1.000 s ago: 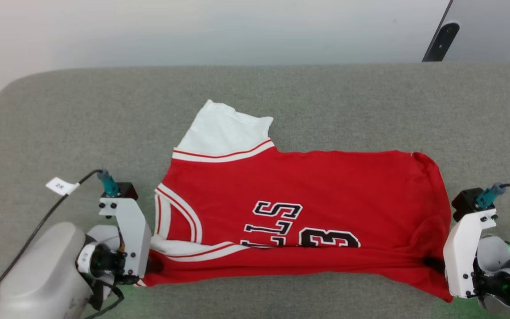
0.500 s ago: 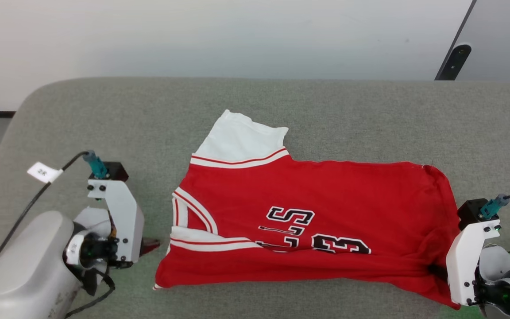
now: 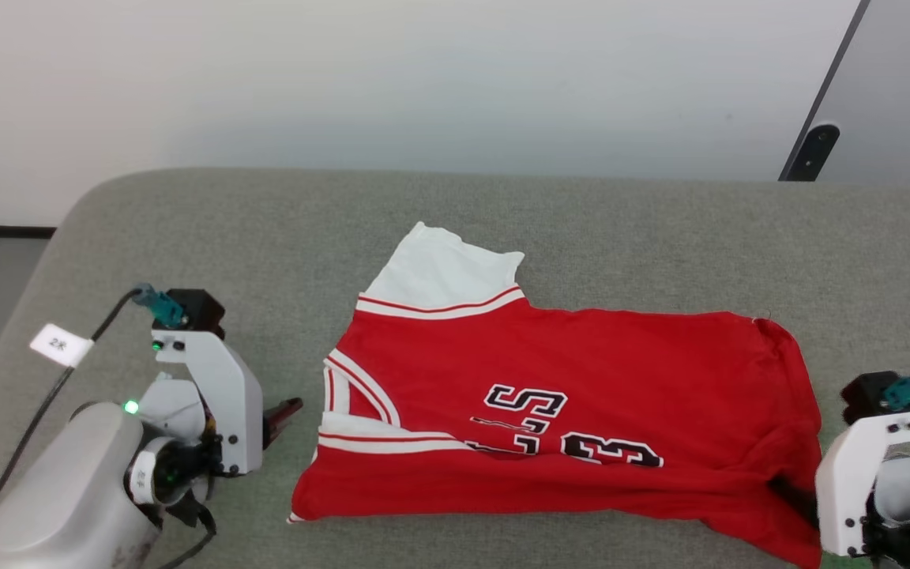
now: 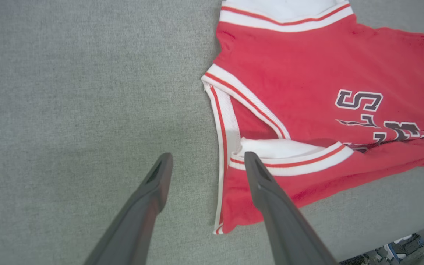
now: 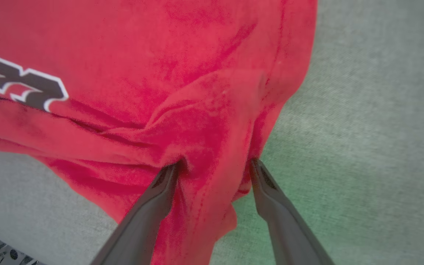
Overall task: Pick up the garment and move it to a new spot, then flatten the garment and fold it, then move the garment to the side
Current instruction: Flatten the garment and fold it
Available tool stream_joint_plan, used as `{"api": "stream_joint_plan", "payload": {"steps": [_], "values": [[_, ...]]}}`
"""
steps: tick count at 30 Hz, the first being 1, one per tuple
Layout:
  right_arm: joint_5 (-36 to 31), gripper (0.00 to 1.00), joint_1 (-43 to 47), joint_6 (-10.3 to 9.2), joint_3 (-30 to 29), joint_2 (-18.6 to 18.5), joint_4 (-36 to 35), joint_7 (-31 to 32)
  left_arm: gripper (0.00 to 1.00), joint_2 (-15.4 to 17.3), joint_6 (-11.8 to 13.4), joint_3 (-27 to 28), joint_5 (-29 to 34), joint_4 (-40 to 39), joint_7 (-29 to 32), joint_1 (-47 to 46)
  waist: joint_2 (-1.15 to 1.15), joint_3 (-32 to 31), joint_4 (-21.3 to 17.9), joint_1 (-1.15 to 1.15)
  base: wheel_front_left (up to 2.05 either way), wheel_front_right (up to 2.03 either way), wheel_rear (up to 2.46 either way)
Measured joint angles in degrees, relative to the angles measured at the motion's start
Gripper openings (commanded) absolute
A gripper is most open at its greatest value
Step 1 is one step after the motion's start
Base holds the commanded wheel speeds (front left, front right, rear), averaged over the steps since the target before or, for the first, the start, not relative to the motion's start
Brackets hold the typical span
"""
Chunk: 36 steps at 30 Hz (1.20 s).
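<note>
- A cable with a white tag [image 3: 60,345] runs beside my left forearm at the far left of the head view, above the grey fabric worktop [image 3: 660,229].
- My left end effector [image 4: 206,162] is spread wide and has hold of nothing. In its wrist view one finger lies over bare grey cloth. The other overlaps the edge of the shirt [image 3: 581,371], but does not touch it. In the head view its tip sits just beside the neck end, with a strip of grey between them.
- The shirt lies lengthwise across the middle of the worktop, neck end toward my left and hem [image 3: 787,379] toward my right. It is doubled over along its length, with the fold on the side nearest me.
- One white sleeve [image 3: 447,273] lies flat on the far side, joined to the red body by striped trim [image 3: 439,307].
- A second patch of white shows near the neck, tucked under the folded red layer.
- The black-and-white lettering [image 3: 573,427] is partly swallowed by the fold.
- Toward the hem the red cloth is creased and bunched.
- My right end effector [image 5: 212,167] has its fingers well apart at the near hem corner. A loose lump of red cloth sits between them, touching the inner side of each finger but not pinched flat.
</note>
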Motion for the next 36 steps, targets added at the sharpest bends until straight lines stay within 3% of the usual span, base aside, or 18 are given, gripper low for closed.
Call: {"api": "stream_joint_plan", "payload": {"steps": [8, 16, 23, 30, 36], "values": [[-4.7, 1.00, 3.3, -0.01, -2.1, -2.2, -5.6, -14.4, 1.00, -0.6, -1.6, -0.5, 0.9, 1.3, -2.9, -0.5, 0.00, -1.3, -0.1, 0.00, 0.00, 0.00, 0.00], [-14.7, 1.00, 7.4, -0.01, -6.4, -1.3, -15.3, -35.4, 1.00, 0.5, -3.3, 0.1, 2.7, 1.6, -5.3, -5.5, 0.00, -0.1, -3.3, 0.00, 0.00, 0.00, 0.00], [-28.4, 1.00, 11.2, -0.01, -11.0, 5.7, -24.0, -47.5, 1.00, 1.9, -5.0, -0.2, 4.2, 3.7, -4.4, -12.2, 0.00, 3.2, -7.2, 0.00, 0.00, 0.00, 0.00], [-36.6, 1.00, 13.8, -0.01, -14.3, 15.1, -32.9, -50.7, 1.00, 4.5, -5.8, -0.3, 5.8, 5.0, 0.1, -21.0, 0.00, 8.7, -11.2, 0.00, 0.00, 0.00, 0.00], [-38.7, 1.00, 14.0, -0.01, -14.4, 19.9, -39.7, -50.8, 1.00, 7.4, -6.7, -1.3, 6.7, 6.4, 5.7, -27.6, 0.00, 14.6, -14.5, 0.00, 0.00, 0.00, 0.00]]}}
